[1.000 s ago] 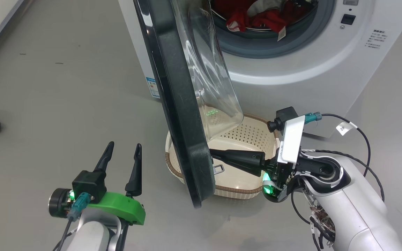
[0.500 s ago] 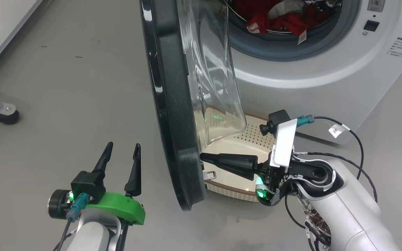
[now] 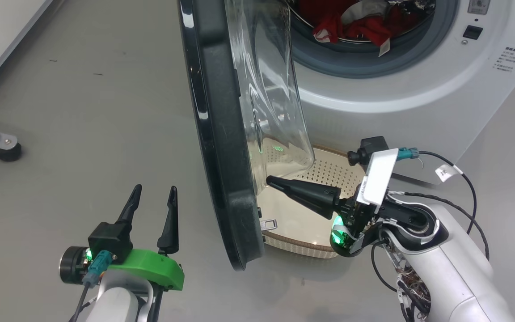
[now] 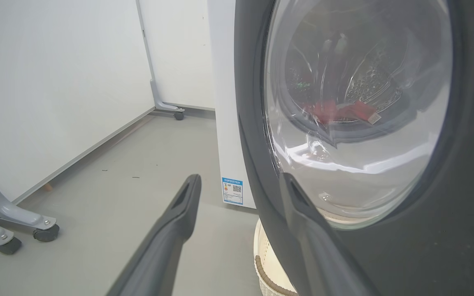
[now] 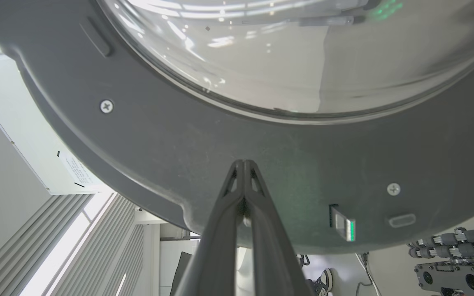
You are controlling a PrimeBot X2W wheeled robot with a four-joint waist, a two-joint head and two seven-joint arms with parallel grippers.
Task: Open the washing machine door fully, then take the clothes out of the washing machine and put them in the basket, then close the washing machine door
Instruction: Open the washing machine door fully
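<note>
The washing machine (image 3: 418,94) is seen standing on the grey floor (image 3: 83,112), its round mouth uncovered; the washing machine door (image 3: 221,170) is swung out from the front and is seen nearly edge-on in the head view, its glass bowl (image 3: 271,89) turned towards the opening; it is judged to be as far round as it goes, so the first step is taken as good as done; the basket (image 3: 324,172) is set on the floor just before the machine, partly under the lower edge of the door, and nothing is seen in the part of it that shows; the clothes (image 3: 347,24) are lying inside the washing machine, red fabric bunched low in the opening, and none is seen in the basket; the right hand (image 3: 271,180) is held with its fingers pressed together, nothing between them, and its tip is a little clear of the dark inner rim of the door, where the outward push is judged to be over and the hand to be drawing back; the left hand (image 3: 155,190) is held with its fingers apart and empty, low over the floor on the outer side of the door and apart from it; what is left is judged to be the whole of the unloading, and the closing
</note>
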